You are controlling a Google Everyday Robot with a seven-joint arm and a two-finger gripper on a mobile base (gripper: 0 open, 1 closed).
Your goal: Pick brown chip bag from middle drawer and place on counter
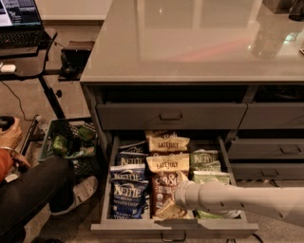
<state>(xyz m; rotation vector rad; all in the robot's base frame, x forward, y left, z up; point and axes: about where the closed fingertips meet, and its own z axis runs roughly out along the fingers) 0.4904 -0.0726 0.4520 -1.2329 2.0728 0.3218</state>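
1. An open laptop (16, 12) sits on a black desk (28, 64) at the upper left.
2. A green crate (66, 137) of packets stands on the floor, beside a seated person's dark-trousered leg (33, 190) and grey shoe (85, 187).
3. Blue Kettle bags (127, 190) lie at the left, green Kettle bags (204, 159) at the right.
4. The gripper (167, 208) sits just right of the front blue bag.

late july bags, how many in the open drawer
3: rear bag at the back of the drawer, middle bag before it, then the front bag, pincer at its lower half. More may be hidden.
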